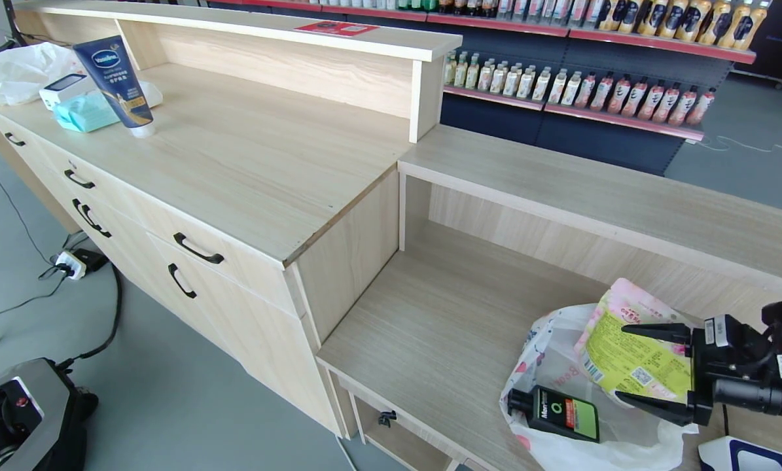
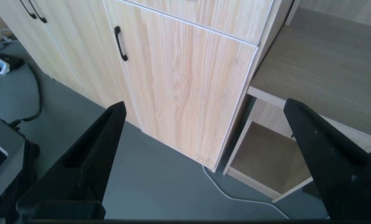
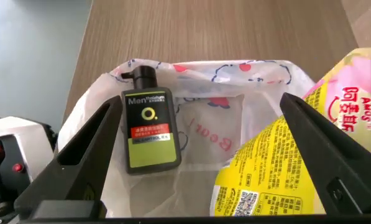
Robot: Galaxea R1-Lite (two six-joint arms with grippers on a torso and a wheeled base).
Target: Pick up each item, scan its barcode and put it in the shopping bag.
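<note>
The bagging step is in hand: the right hand (image 1: 623,363) hangs over the shopping bag (image 1: 541,353) at the near right end of the lower surface (image 1: 430,314). Its fingers are spread and released, with the yellow and pink pouch (image 1: 639,353) lying loose between them in the bag's mouth. A dark pump bottle (image 1: 557,413) lies flat inside the bag. The left hand (image 2: 204,109) is spread wide and empty, above the floor (image 2: 173,180). Next, I judge, the right hand must back clear, then one hand must fetch the blue lotion tube (image 1: 117,78) or the teal pack (image 1: 83,112) at the far left corner of the upper surface (image 1: 247,157), well apart from the bag
</note>
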